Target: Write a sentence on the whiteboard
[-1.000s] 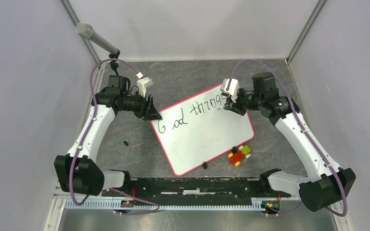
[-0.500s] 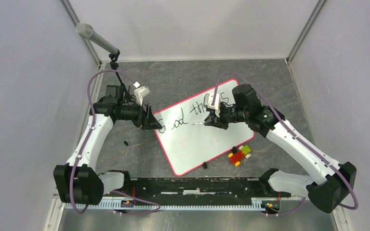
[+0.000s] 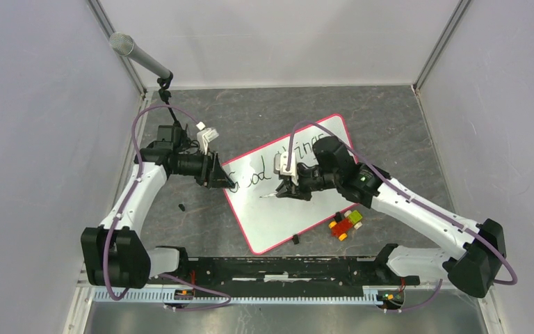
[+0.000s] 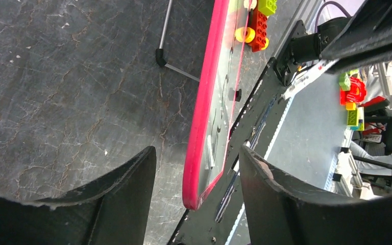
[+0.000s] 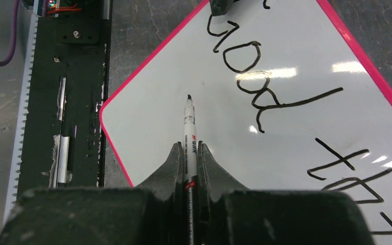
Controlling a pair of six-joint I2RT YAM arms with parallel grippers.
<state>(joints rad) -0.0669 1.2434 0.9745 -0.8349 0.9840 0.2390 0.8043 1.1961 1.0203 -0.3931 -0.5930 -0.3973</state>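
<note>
The whiteboard (image 3: 306, 209), white with a pink rim, lies tilted on the dark table. The sentence (image 3: 250, 177) reads "Good" with "things" after it, partly hidden under my right arm. My right gripper (image 3: 283, 190) is shut on a white marker (image 5: 189, 122). The marker's black tip points at the blank area below "Good" (image 5: 245, 71); I cannot tell whether it touches. My left gripper (image 3: 222, 179) stands open astride the board's left corner. In the left wrist view the pink rim (image 4: 204, 127) runs between its fingers (image 4: 127, 194) with a gap on each side.
A small pile of coloured toy bricks (image 3: 345, 224) lies off the board's near edge, towards its right end. A black cap (image 3: 296, 240) rests at its near edge and a small black piece (image 3: 181, 207) lies to the left. A microphone (image 3: 139, 57) on a stand leans over the back left.
My right arm has carried the marker left and nearer, from the end of "things" to the blank area under "Good". The board has stayed in place. My left gripper stays at the corner.
</note>
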